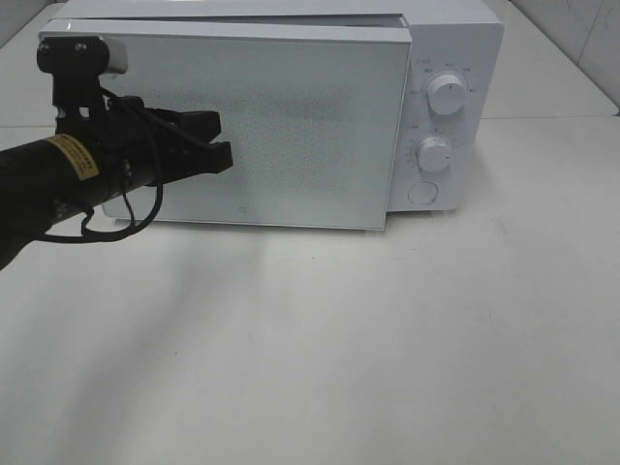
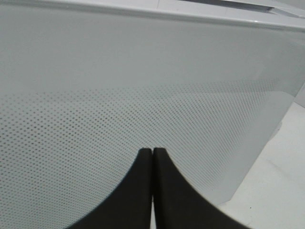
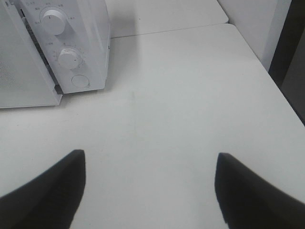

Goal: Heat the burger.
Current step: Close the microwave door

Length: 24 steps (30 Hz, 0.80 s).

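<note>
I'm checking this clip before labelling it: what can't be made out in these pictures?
- Burger: in no view; the dotted microwave door hides the inside, exterior high and left wrist views.
- Markings around the upper dial: too small, exterior high view.
- Left gripper: contact with the door unclear, left wrist view.
- Right gripper: cut off by the right wrist view's edge.

microwave door (image 1: 281, 126): glossy dotted glass | table (image 1: 387, 339): matt white | left pincer (image 2: 152, 151): matt black
</note>
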Available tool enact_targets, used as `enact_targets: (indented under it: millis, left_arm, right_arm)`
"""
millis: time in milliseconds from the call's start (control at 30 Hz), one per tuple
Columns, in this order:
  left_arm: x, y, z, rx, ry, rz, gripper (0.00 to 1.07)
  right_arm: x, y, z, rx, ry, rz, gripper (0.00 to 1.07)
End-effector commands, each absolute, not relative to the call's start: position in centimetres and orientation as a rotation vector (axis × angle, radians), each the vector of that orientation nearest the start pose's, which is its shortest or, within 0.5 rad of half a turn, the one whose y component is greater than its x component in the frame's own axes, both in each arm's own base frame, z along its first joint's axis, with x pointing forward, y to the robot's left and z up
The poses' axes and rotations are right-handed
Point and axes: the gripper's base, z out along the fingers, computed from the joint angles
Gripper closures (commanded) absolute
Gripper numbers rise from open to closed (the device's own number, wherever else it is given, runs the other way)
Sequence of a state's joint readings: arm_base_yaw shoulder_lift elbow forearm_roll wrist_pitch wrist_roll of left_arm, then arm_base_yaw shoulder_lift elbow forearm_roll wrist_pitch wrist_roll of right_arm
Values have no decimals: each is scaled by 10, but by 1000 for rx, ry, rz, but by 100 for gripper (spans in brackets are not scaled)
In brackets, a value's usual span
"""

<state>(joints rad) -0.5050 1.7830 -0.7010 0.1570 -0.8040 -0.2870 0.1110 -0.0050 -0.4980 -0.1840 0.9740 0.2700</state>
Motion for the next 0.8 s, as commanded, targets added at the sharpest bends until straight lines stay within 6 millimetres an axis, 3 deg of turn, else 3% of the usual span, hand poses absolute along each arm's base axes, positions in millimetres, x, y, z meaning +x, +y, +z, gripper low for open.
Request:
enact_targets:
  millis: [33,800]
  left_arm:
    - [303,-188,174,360,1778,-593,107]
    - [352,-261,175,409,1744,-633,107]
  right_arm:
    - [-5,-14,284,167,1912,44,34]
    - [-5,-14,284,167,1912,44,34]
